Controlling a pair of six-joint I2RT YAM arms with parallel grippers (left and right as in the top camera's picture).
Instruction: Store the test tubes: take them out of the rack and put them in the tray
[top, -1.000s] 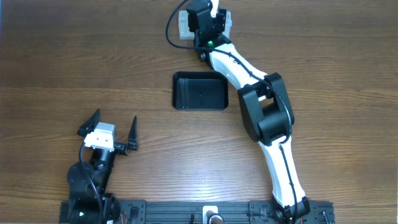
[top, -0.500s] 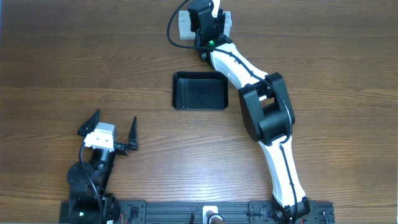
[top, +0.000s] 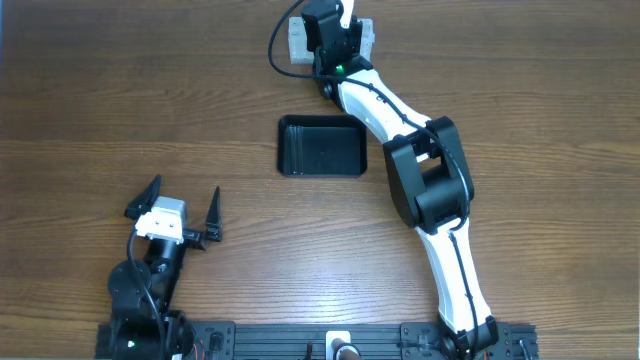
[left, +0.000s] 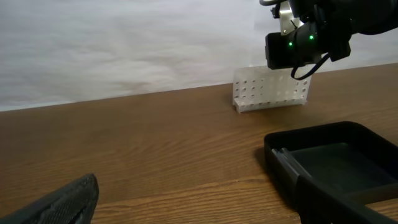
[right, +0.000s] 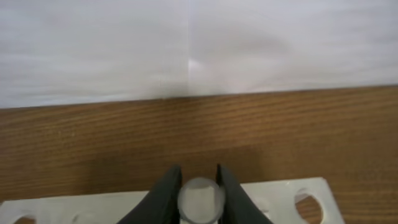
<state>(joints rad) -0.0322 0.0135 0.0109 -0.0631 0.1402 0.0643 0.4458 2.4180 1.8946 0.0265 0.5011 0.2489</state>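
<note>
**Right tool (right: 199, 190) clamped on a test tube (right: 200, 200) at the rack (right: 292, 198)**

Both fingers (right: 166, 193) are pressed against the tube's sides. The tube is seen end-on, rim up. It sits in line with the rack's row of holes, and the white rack runs just beneath the tool to either side. The rack rests on the wooden counter (top: 520, 120), close to the far wall. The black tray (top: 285, 148) lies near the tool, back toward the arm bases and apart from the rack. The left tool (top: 186, 186) is well apart by its own base, fingers spread wide and holding nothing.
</note>
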